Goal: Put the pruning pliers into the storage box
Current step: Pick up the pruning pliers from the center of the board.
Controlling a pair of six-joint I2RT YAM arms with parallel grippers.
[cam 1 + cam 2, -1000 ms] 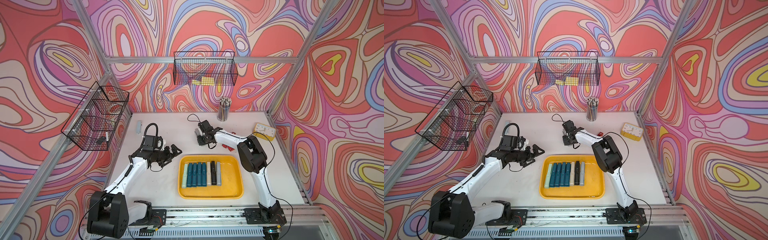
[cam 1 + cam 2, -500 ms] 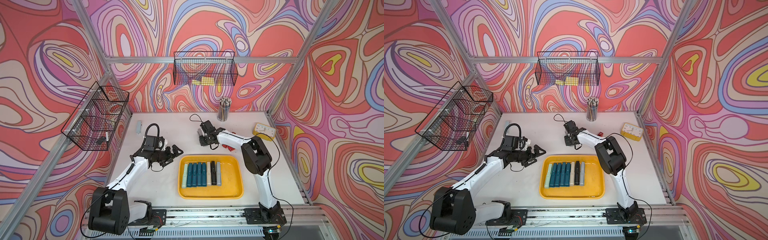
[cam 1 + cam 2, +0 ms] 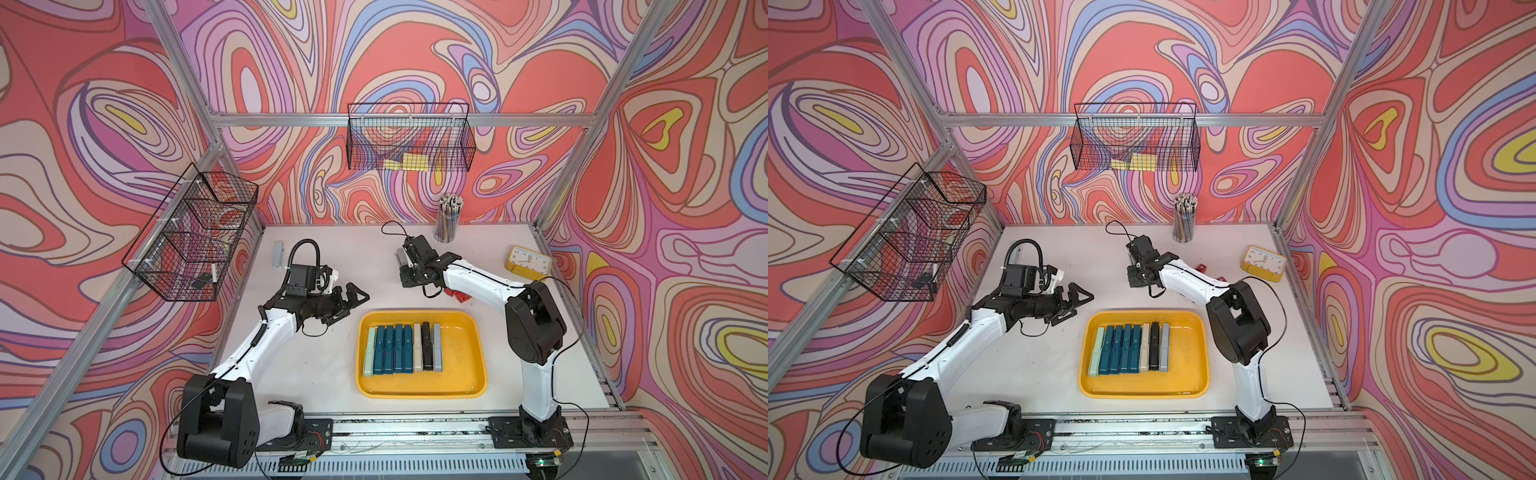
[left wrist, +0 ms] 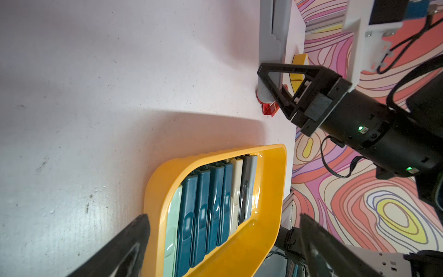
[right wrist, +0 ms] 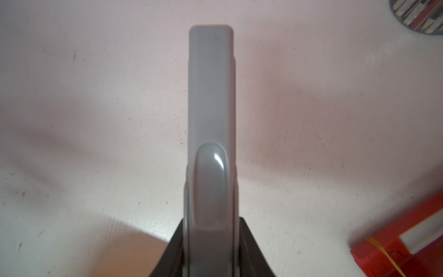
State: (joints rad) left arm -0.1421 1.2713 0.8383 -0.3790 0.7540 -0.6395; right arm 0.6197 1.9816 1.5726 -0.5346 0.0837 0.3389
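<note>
the right gripper [image 5: 211, 226] is narrowed onto a grey pruning plier [image 5: 211, 96]. its black fingers [image 5: 249, 244] press the bar's two long sides near one end, and the rest juts forward over the white surface [image 5: 84, 120]. whether the far end is quite clear of the surface i cannot tell. in a top view this grip sits toward the back of the surface, well apart from the storage box [image 3: 461, 361], the yellow tray nearer the front.

the step in hand looks like the carry after a pick-up. the next move calls for bringing the plier forward over the box and turning it parallel to the row of pliers [image 3: 395, 349] already lying there. it can then be lowered into the bare stretch to the right of that row.

the left gripper [image 3: 351, 303] hangs spread wide and empty, just beside the box's far left corner. red pliers [image 3: 457, 296] lie by the right forearm and another grey plier [image 3: 277, 254] lies near the back left edge. all of these are outside the box, so the job seems well along but unfinished.
</note>
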